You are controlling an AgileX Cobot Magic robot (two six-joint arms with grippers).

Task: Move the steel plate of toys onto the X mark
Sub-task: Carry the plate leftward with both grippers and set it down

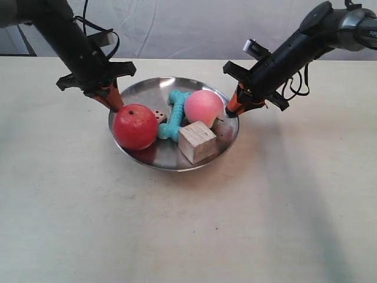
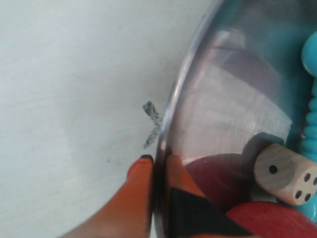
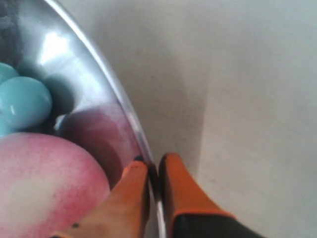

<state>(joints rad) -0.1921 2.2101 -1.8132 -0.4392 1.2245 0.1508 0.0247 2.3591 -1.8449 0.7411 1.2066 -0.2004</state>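
A round, shallow, shiny steel plate (image 1: pixel 154 89) is shown near the middle of a pale cream bench (image 1: pixel 188 236), gripped on opposite sides by two black robot arms so that its load is kept level. The left end effector (image 2: pixel 157 166), with orange fingers, is closed on the rim beside a red apple-like ball (image 1: pixel 135 126). The right end effector (image 3: pixel 152 168) is likewise pinched onto the rim next to a pink peach-like ball (image 1: pixel 204 108). One finger of each pair is set inside the rim and one outside. Between the balls a turquoise bone-shaped toy (image 1: pixel 175 115) and a small spotted die (image 1: pixel 159 116) are seen, with a pale wooden cube (image 1: pixel 197 141) towards the near edge. A dark grey hand-drawn X mark (image 2: pixel 152 124) is visible in the left wrist view only, just beside the rim and seemingly running partly under it, so the plate is judged close to its goal. Whether the plate is lifted or resting cannot be told. The bench is matt and faintly scuffed, and a creased white fabric backdrop (image 1: pixel 177 23) is hung behind it.
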